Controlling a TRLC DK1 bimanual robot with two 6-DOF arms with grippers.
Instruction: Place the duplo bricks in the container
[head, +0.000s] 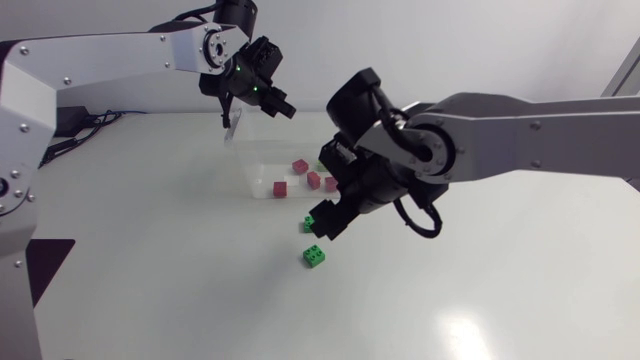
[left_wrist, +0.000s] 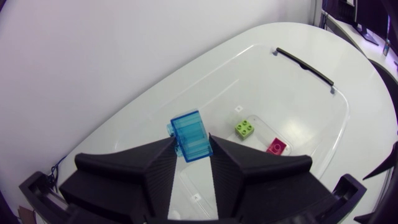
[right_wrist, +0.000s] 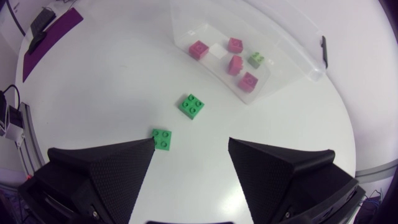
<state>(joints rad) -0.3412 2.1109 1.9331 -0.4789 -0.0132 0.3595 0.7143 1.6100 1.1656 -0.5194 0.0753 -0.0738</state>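
You see the white surface (head: 150, 290), and its curved edge shows in the wrist views. Your left arm (head: 100, 60) comes in high at the far side. Your right arm (head: 530, 135) reaches past the middle, and its bulk covers the container's near corner from above.

The clear container (head: 255, 165) stands open near the middle of the surface. Its walls are hard to trace against the white. A dark strip (left_wrist: 305, 64) sits on its rim in the left wrist view, and you cannot tell what it is.

The left claw (left_wrist: 192, 149) hangs above the container. It is closed down to a narrow gap, both fingers pressing a translucent blue brick (left_wrist: 189, 134) from two sides. The right claw (right_wrist: 191, 146) hangs spread wide with nothing between its fingers, on the near side of the container.

Four pink bricks (right_wrist: 235, 64) lie on the container floor, with a lime brick (right_wrist: 255, 60) beside them. From above the lime one is almost hidden behind the right arm.

One green brick (right_wrist: 193, 106) lies on the surface between the right claw and the container, and from above the claw partly covers it. A second green brick (right_wrist: 162, 139) lies farther from the container, showing at the tip of one finger. You cannot tell whether that finger touches it.
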